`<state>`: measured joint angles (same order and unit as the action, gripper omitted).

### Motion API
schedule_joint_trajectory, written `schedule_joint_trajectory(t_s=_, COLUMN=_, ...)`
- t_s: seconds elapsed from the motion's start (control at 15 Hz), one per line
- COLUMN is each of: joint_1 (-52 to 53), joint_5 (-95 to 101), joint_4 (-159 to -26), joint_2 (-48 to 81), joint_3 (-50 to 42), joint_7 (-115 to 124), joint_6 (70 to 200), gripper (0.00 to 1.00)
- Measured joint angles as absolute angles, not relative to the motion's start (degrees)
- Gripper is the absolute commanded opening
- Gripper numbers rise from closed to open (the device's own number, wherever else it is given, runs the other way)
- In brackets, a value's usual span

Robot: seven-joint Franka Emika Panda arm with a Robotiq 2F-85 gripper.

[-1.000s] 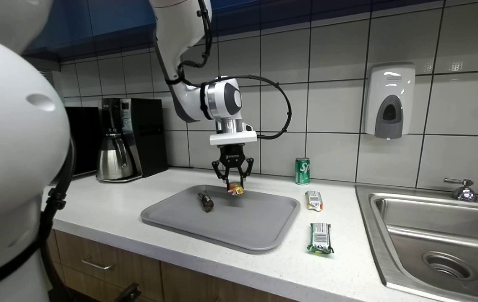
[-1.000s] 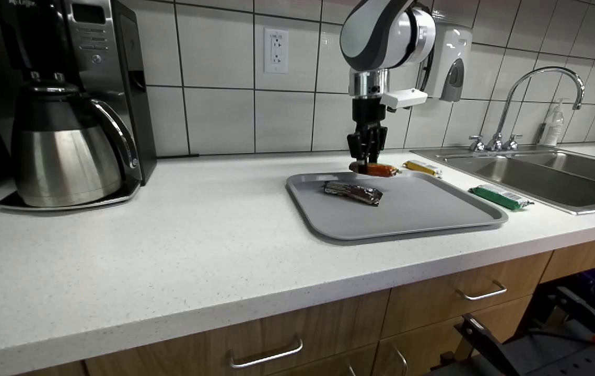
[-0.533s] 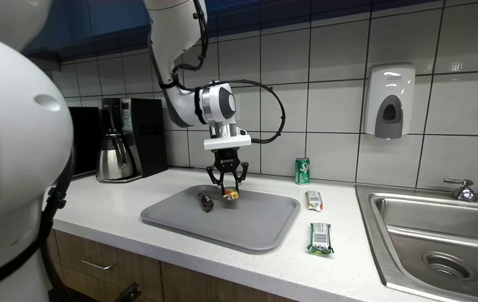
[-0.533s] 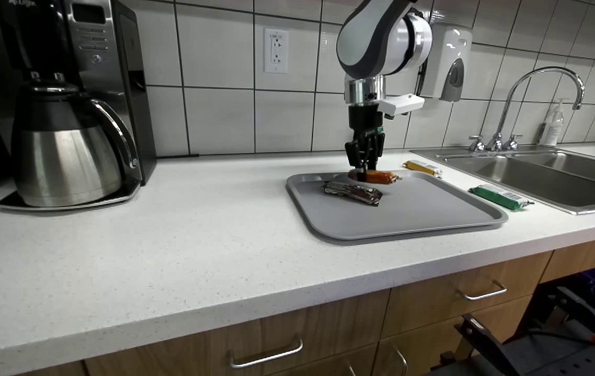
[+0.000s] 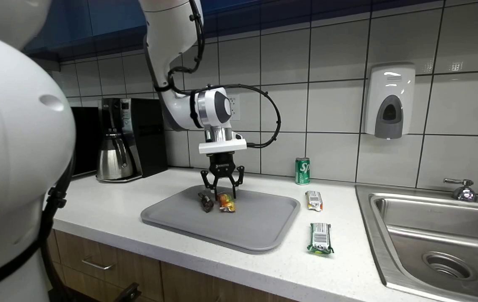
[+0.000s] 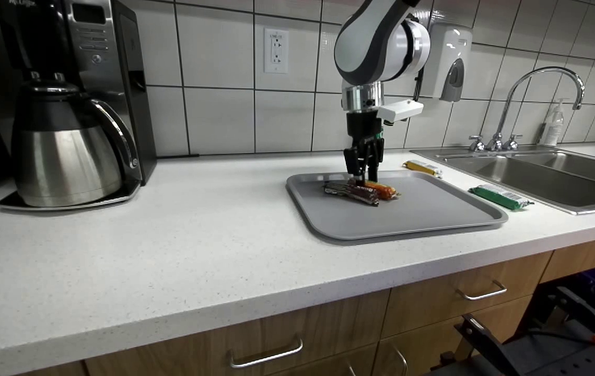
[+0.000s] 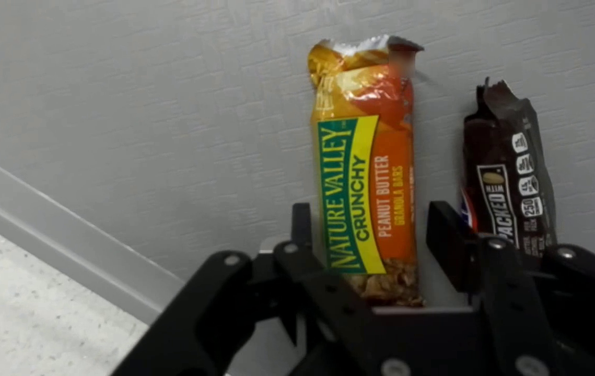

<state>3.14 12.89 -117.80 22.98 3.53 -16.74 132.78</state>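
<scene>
The granola bar [image 7: 366, 172] is orange, yellow and green, the claw [image 5: 225, 197] black, the tray [image 5: 255, 224] grey.

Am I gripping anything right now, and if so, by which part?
Nothing is held. The gripper is open, its fingers either side of the granola bar with a visible gap at each; the bar lies on the tray.

Looks like matt, grained plastic on the rectangular grey tray [image 7: 198, 130]. Got crinkly, glossy film on the oblong orange-yellow granola wrapper [image 7: 365, 183] and slim dark-brown bar wrapper [image 7: 503, 167] on it, smooth finish on the flat white countertop [image 6: 172, 261] underneath, kinda satiny metal on the boxy silver sink [image 5: 378, 235] beside the tray.
</scene>
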Motion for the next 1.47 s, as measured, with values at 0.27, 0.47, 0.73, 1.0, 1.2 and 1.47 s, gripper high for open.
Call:
schedule_joint_trajectory(t_s=0.27, joint_1=3.14, joint_5=12.89, joint_4=-117.79, joint_2=22.61, joint_3=3.53, joint_7=-16.74, joint_6=133.19, gripper=1.0)
schedule_joint_trajectory(t_s=0.47, joint_1=3.14, joint_5=12.89, joint_4=-117.74, joint_2=21.33, joint_3=3.5, joint_7=-16.74, joint_6=133.99, gripper=1.0)
schedule_joint_trajectory(t_s=0.73, joint_1=3.11, joint_5=12.89, joint_4=-117.53, joint_2=19.41, joint_3=2.5, joint_7=-16.2, joint_6=134.74, gripper=1.0)
schedule_joint_trajectory(t_s=1.0, joint_1=2.62, joint_5=12.89, joint_4=-116.91, joint_2=18.93, joint_3=0.28, joint_7=-14.59, joint_6=135.14, gripper=1.0)
schedule_joint_trajectory(t_s=1.2, joint_1=2.0, joint_5=12.89, joint_4=-116.39, joint_2=18.93, joint_3=-1.55, joint_7=-12.9, joint_6=135.36, gripper=1.0)
schedule_joint_trajectory(t_s=1.47, joint_1=0.92, joint_5=13.11, joint_4=-115.61, joint_2=18.98, joint_3=-3.92, joint_7=-10.12, joint_6=135.4, gripper=1.0)
